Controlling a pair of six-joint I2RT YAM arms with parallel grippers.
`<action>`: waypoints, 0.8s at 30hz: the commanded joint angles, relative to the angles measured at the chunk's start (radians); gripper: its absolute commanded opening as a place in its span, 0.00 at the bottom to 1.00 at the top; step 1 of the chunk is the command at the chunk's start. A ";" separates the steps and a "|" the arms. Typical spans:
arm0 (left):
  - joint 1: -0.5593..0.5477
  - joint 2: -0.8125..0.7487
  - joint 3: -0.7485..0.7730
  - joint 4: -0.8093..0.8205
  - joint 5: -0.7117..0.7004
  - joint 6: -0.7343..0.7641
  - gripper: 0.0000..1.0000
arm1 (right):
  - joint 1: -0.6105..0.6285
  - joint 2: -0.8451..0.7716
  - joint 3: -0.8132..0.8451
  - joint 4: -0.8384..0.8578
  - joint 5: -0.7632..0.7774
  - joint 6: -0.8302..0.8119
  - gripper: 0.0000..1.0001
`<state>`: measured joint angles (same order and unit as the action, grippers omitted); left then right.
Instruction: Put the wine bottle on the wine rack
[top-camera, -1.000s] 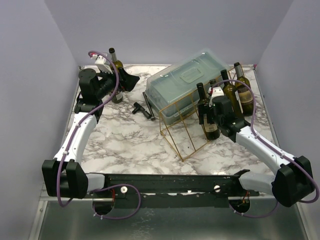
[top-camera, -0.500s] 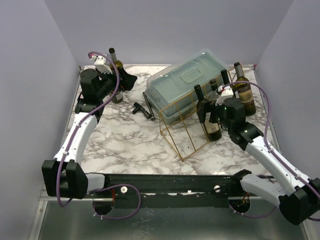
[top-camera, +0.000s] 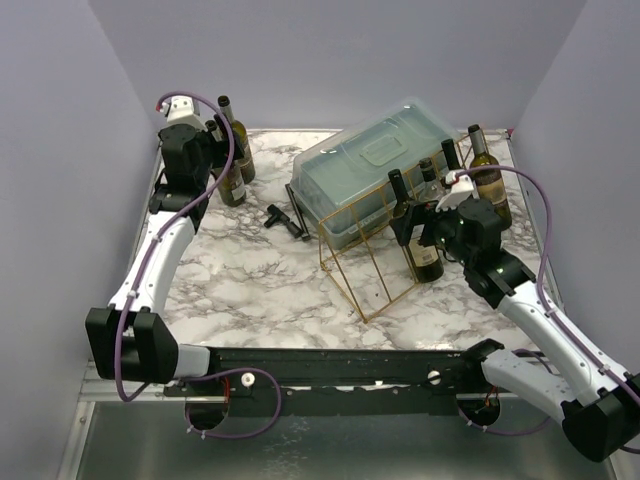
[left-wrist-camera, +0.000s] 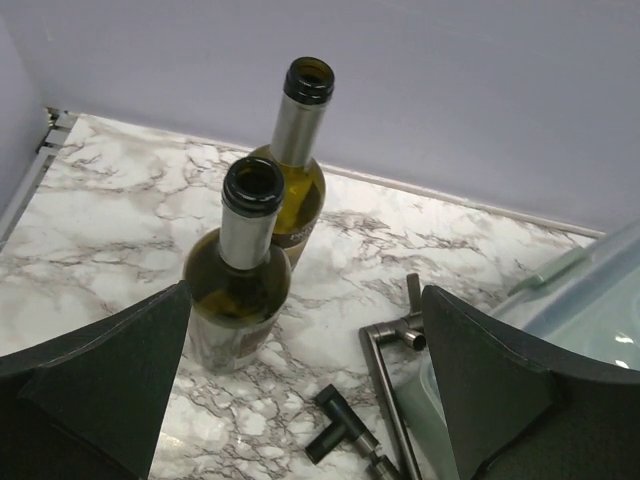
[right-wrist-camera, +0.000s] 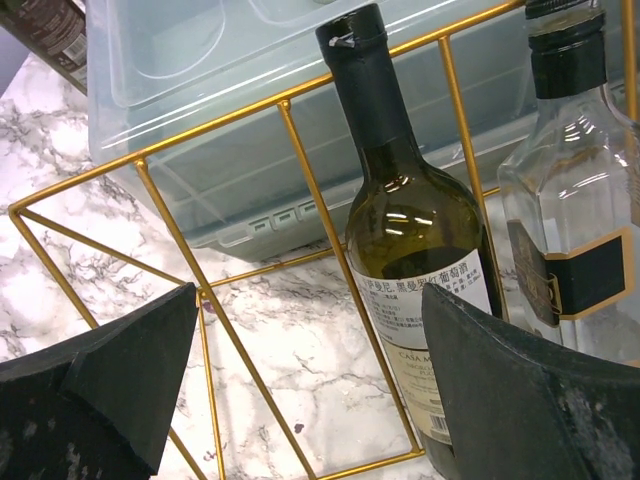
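The wine rack was thin, shiny gold-coloured wire. The wine bottle was glossy dark green glass with a matt black capsule and a pale paper label. The lidded box was translucent bluish plastic; the counter looked like smooth veined marble.

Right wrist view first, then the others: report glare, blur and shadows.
Right wrist view: sharp, with small white glints on the wine bottle and the clear bottle. Left wrist view: soft even light, the nearer open bottle and the bottle behind it both crisp. Top external view: diffuse light, faint shadows, a pale sheen on the plastic box, the wine rack wires thin but legible.
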<state>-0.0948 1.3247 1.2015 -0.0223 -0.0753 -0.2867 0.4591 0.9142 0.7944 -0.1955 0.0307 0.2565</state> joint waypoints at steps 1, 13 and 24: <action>0.007 0.077 0.071 -0.024 -0.134 0.023 0.99 | 0.007 -0.013 -0.034 0.050 -0.059 0.008 0.97; 0.009 0.318 0.233 -0.004 -0.199 0.167 0.99 | 0.007 -0.026 -0.039 0.012 -0.047 -0.016 0.97; 0.010 0.354 0.239 -0.003 -0.155 0.218 0.42 | 0.006 -0.011 -0.008 -0.002 -0.099 0.053 0.97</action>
<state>-0.0906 1.6657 1.4010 -0.0334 -0.2405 -0.1017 0.4591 0.9012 0.7673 -0.1772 -0.0265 0.2691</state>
